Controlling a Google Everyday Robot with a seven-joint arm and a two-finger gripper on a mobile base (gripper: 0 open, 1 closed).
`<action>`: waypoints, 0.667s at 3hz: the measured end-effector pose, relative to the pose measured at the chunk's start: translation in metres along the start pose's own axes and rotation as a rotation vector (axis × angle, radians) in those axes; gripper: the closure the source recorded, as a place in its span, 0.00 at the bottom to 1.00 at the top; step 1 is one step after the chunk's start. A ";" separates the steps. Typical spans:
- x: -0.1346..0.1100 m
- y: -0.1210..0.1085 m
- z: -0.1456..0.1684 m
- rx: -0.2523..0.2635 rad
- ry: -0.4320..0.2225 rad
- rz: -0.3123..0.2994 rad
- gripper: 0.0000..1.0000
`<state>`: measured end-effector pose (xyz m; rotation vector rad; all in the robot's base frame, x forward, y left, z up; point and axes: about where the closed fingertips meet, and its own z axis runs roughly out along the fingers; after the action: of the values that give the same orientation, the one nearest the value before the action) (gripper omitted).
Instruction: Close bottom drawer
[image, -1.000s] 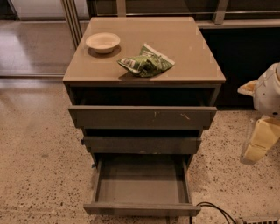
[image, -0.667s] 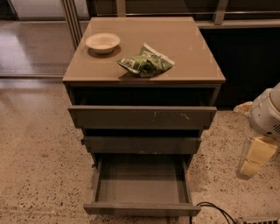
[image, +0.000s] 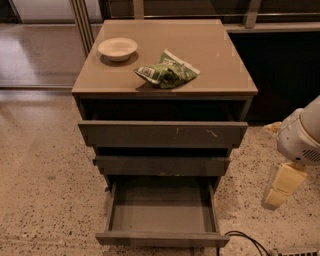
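Note:
The bottom drawer (image: 161, 212) is pulled far out of the cabinet, a shallow dark grey-brown tray with nothing in it and a low plain front strip near the bottom edge of the view. Above it sit the narrow middle drawer front (image: 162, 165) and the taller top drawer front (image: 162, 133) with pale scratches, both slightly out. My gripper (image: 282, 186) hangs at the right of the cabinet, pale yellow under the white arm housing (image: 301, 136), level with the bottom drawer's side and apart from it.
A white bowl (image: 117, 48) and a green crumpled snack bag (image: 167, 72) lie on the cabinet top (image: 215, 55). A black cable (image: 245, 240) lies on the speckled floor by the drawer's right front corner. A dark wall stands behind at the right.
My arm and gripper have moved down and a little left, toward the right side of the bottom drawer. The drawers have not moved.

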<state>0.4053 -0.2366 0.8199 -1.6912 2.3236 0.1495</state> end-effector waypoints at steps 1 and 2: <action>-0.027 0.018 0.043 -0.013 -0.038 -0.030 0.00; -0.051 0.042 0.102 -0.056 -0.052 -0.092 0.00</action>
<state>0.3952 -0.1518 0.7328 -1.7954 2.2190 0.2391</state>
